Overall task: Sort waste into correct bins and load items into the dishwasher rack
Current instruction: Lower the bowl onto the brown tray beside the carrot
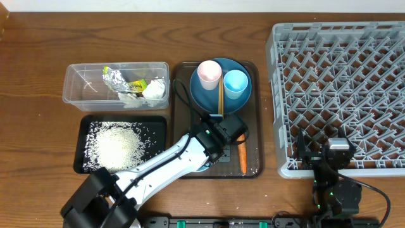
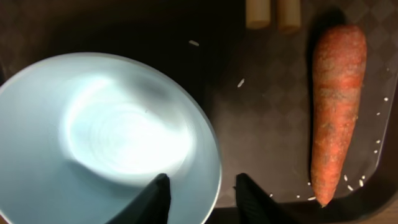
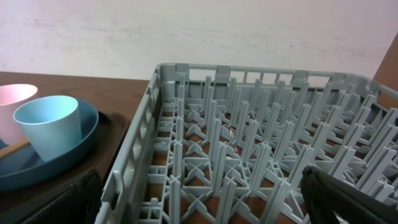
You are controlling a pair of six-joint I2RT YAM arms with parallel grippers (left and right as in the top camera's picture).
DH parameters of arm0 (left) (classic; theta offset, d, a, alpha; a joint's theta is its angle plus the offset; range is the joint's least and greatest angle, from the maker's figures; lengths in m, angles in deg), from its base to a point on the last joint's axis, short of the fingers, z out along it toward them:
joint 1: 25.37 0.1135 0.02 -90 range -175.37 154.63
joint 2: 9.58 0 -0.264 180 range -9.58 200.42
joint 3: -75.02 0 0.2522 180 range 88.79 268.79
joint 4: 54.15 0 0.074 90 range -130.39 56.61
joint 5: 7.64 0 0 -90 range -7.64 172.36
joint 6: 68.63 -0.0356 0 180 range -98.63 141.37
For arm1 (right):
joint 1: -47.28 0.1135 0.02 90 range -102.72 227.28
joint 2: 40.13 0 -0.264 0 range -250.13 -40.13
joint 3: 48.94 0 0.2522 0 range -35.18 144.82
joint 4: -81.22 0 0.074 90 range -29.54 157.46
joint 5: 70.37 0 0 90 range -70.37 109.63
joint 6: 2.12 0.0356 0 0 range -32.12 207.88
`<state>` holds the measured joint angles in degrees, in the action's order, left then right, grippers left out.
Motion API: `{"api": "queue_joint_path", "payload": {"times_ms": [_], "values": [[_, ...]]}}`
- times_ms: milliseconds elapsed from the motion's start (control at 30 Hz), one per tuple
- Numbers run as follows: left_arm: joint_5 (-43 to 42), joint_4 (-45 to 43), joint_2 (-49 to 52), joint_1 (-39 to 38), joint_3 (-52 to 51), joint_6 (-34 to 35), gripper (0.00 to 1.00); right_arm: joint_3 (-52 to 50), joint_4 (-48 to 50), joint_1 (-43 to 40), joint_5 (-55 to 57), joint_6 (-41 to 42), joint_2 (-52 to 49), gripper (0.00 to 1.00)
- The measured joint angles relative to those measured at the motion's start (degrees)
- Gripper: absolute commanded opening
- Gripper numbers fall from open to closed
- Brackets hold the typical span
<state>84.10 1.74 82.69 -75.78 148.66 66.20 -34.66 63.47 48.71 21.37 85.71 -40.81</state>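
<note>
The left jaws stand partly open, astride the rim of the pale-blue bowl. One dark finger hangs over the bowl's inside and the other sits just outside the rim. There is a gap on the inner side, so they are not clamped on it. The bowl sits empty at the near end of the brown serving tray, mostly hidden under the arm from above.

Just to the bowl's right, not touching it, lies the carrot, lengthwise along the tray's right edge, with a few stray rice grains around it. The blunt ends of the chopsticks point at the jaws from the far side. The chopsticks lie across the dark-blue plate, between the pink cup and the light-blue cup, both upright on the plate.

Left of the tray, the clear tub holds the foil, the yellow-green wrapper and the tissues. In front of it, the black tray carries a heap of rice.

The right jaws are spread wide with nothing between them, at the near edge of the grey rack, which stands empty on the desk.
</note>
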Motion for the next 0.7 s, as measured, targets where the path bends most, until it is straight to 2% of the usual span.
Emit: {"api": "queue_joint_path", "payload": {"times_ms": [333,700], "values": [[0.0,2.8,-0.7,0.0,4.6,-3.0,0.55,0.0,0.0,0.0,0.0,0.0,0.0,0.99],[0.0,4.3,-5.1,-0.1,11.3,-2.4,0.58,0.0,0.0,0.0,0.0,0.0,0.0,0.99]]}}
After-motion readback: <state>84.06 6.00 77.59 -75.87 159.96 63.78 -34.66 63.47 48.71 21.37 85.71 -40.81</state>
